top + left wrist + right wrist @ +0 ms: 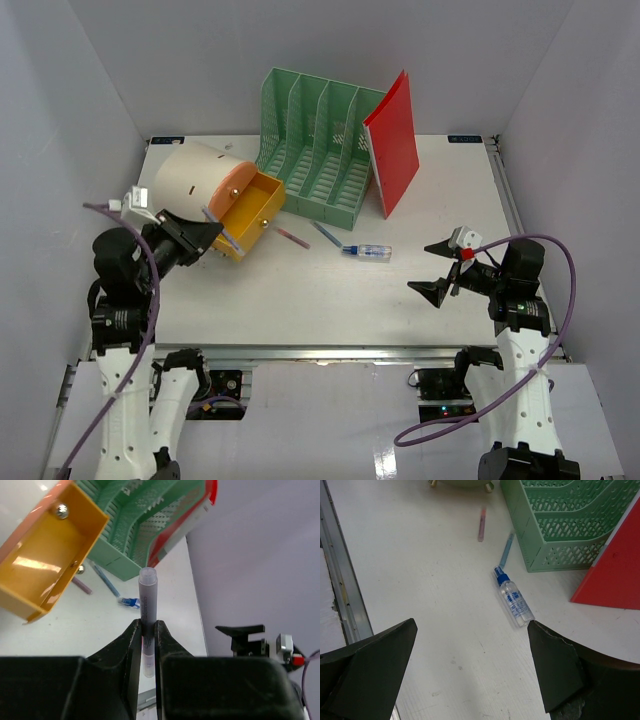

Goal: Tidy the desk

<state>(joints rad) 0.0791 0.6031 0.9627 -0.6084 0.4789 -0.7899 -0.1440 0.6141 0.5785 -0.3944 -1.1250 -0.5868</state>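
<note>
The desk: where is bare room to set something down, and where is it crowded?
Free: the desk between the spray bottle and the front rail; also the right side, in front of the red folder. Crowded: beside the yellow drawer, in front of the green rack, where two pens lie.

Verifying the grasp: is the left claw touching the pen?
Touching. The left wrist view shows the left claw shut on the pen, its jaws pinching the barrel from both sides with no gap.

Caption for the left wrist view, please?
Left gripper shut on a purple pen; open yellow drawer and green file rack beyond.
</note>
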